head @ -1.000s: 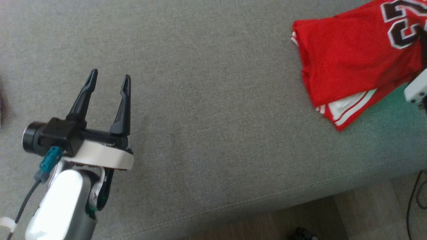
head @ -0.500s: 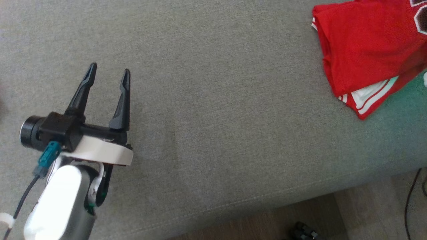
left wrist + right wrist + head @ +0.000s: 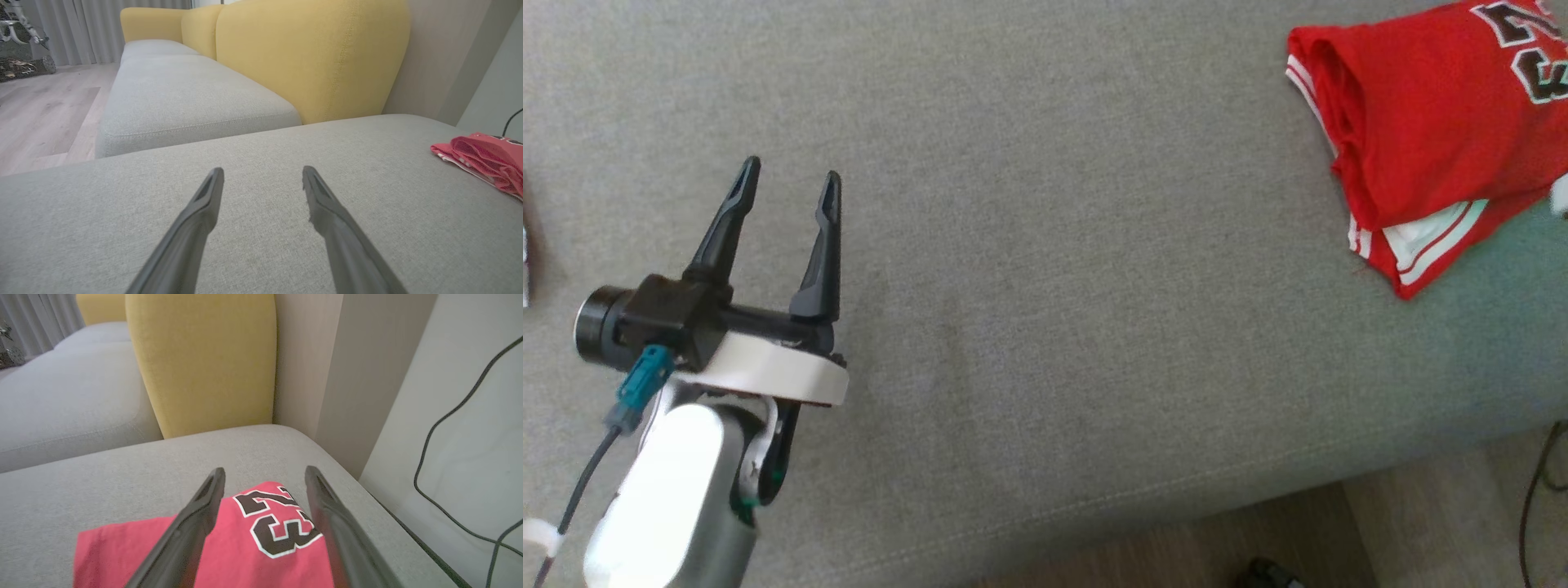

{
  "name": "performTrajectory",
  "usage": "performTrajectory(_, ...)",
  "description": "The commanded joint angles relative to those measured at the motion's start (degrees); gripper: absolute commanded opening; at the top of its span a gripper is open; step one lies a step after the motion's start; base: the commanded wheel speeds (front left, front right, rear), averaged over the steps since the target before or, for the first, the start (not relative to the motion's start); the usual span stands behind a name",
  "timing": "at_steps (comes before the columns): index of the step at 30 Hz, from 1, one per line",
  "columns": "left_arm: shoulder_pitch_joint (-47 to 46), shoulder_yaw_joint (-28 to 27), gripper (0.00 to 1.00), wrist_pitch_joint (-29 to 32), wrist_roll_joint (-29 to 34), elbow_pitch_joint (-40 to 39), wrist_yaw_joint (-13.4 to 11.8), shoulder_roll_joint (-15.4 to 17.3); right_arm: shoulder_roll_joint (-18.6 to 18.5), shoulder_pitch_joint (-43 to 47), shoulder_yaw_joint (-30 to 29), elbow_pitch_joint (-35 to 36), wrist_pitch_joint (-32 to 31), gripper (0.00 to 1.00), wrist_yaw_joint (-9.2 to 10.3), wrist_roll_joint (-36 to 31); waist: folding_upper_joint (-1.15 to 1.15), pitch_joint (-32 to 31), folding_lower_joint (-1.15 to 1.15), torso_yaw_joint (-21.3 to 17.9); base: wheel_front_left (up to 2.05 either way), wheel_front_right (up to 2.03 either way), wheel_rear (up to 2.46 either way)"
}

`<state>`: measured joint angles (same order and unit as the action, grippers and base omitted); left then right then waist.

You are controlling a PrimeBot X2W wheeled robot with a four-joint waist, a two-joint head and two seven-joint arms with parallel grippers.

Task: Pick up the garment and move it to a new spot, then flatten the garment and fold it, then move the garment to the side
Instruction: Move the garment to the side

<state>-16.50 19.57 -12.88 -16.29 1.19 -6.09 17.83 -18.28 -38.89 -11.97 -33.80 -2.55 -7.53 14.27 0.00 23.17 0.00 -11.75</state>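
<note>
The garment point(image 3: 1429, 131) is a red jersey with white trim and a black number, lying folded on the grey sofa cushion at the head view's upper right. In the right wrist view my right gripper point(image 3: 264, 473) hangs open just above the garment point(image 3: 253, 539), nothing between its fingers. Far to the left, my left gripper point(image 3: 788, 174) stands open over bare cushion. The left wrist view has my left gripper point(image 3: 263, 171) open too, with the garment point(image 3: 486, 161) off at the right edge.
The grey cushion point(image 3: 1054, 286) ends in a front edge with wood floor point(image 3: 1258, 539) below. A yellow sofa back point(image 3: 204, 363) rises behind. A wall with a black cable point(image 3: 449, 428) stands close to the right of the garment.
The right gripper has opened and let go of the garment, which now lies on the cushion. The head view has shifted a little. The left arm holds still.
</note>
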Motion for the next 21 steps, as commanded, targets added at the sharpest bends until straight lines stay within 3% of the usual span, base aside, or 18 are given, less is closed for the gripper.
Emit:
performTrajectory(1, -0.53, -2.14, 1.00, -0.59, -0.61, -1.42, -0.47, 1.15, 0.18, 1.38, 0.58, 3.27, 1.53, 1.00, 0.04, -1.02, 0.00, -1.09, 0.00, -0.03, 0.00, 0.00, 0.00)
performTrajectory(12, 4.29, -3.62, 1.00, -1.34, -2.91, 0.18, -2.41, -0.14, 12.27, 16.36, 6.09, 19.38, 7.23, 1.00, 0.04, -5.76, 0.00, -8.27, 0.00, 3.31, 0.00, 0.00, 0.00)
performTrajectory(21, 7.15, -4.34, 1.00, -1.75, -4.32, 1.65, -2.75, -1.04, 15.07, 21.98, 12.91, 23.48, 7.06, 1.00, 0.04, -4.76, 0.00, -12.18, 0.00, 8.46, 0.00, 0.00, 0.00)
